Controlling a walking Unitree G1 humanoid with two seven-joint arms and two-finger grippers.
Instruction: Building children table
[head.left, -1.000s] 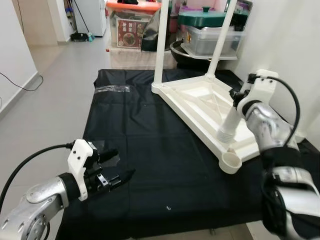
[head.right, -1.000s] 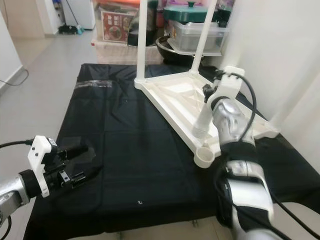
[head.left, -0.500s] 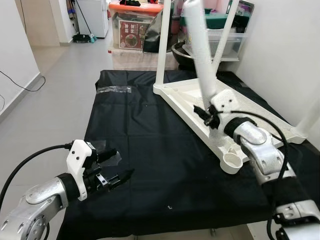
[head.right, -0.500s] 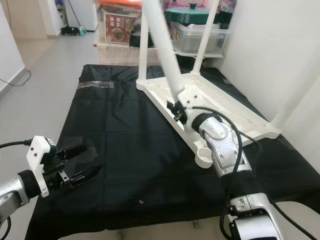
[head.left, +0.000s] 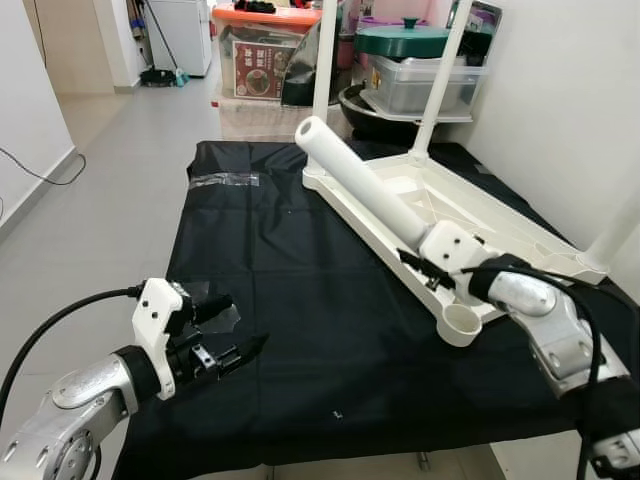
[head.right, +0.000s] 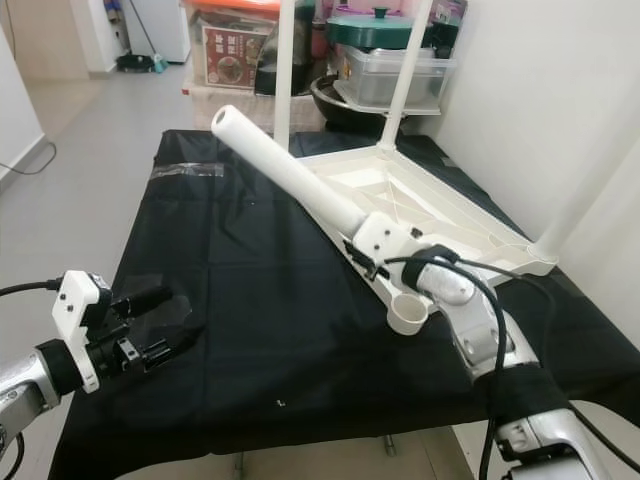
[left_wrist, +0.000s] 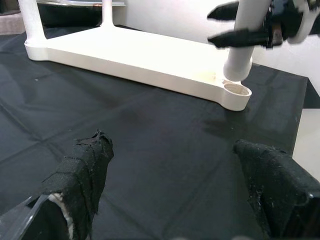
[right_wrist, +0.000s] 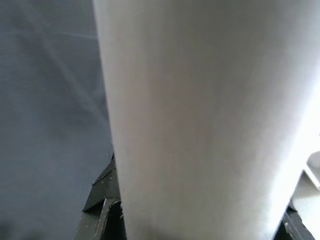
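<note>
I had the right gripper (head.left: 425, 268) clamped around the white table leg (head.left: 362, 193), which slanted up and to the left above the upturned white tabletop (head.left: 470, 222) on the black cloth (head.left: 290, 300). My left gripper (head.left: 225, 345) hovered low over the cloth's near left, fingers (left_wrist: 80, 175) spread apart, holding nothing.

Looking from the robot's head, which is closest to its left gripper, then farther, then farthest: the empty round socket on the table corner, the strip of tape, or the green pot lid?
From the left gripper:
1. Round socket, off to its right.
2. Tape strip, ahead on the black cloth.
3. Green pot lid, far back beyond the cloth.
</note>
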